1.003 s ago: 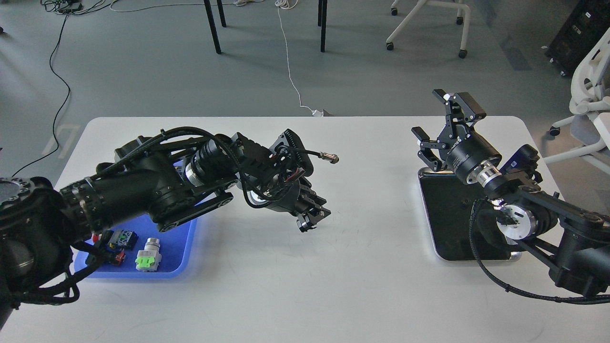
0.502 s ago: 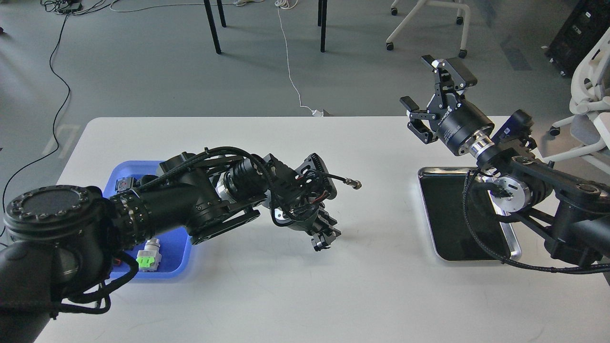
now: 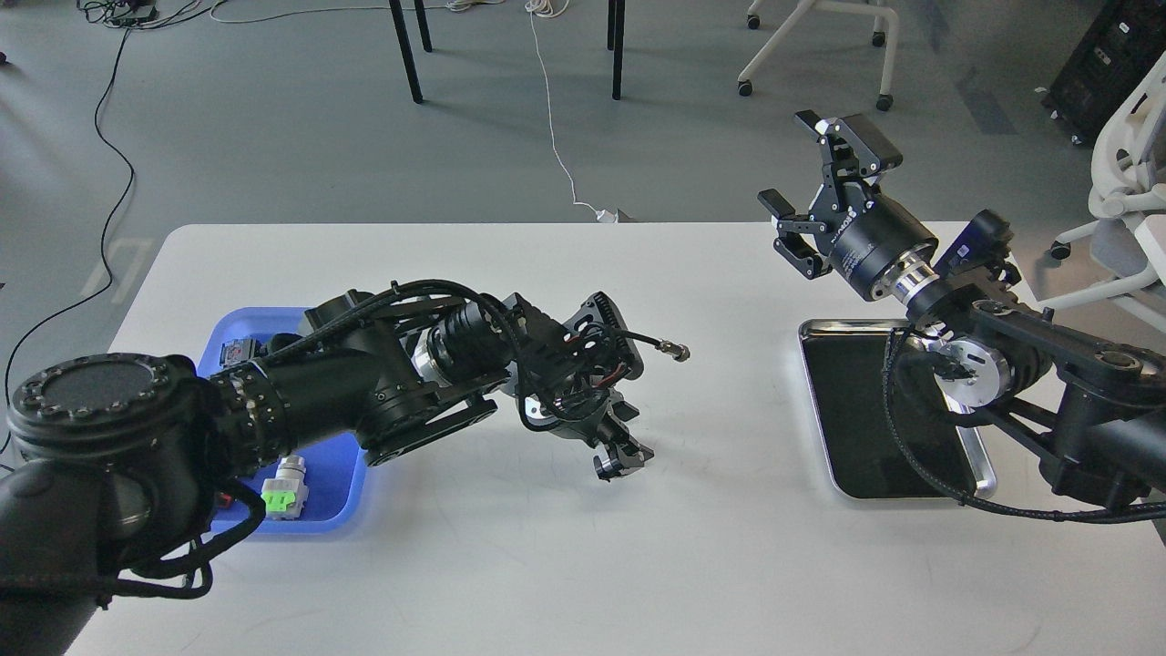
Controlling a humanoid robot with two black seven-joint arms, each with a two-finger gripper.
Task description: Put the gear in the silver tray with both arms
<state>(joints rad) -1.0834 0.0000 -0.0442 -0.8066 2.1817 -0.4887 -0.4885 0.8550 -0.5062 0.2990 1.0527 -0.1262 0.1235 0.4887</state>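
My right fingers (image 3: pixel 824 187) are spread wide, raised beyond the silver tray (image 3: pixel 843 483) at the worktop's (image 3: pixel 710 547) right. My left fingers (image 3: pixel 624 458) point down at mid-worktop; whether they grip anything, I cannot tell.

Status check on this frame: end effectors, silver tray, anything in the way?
Left end effector low over table centre, state unclear. Right end effector open, raised beyond silver tray. Tray holds no part. Right arm overhangs tray.
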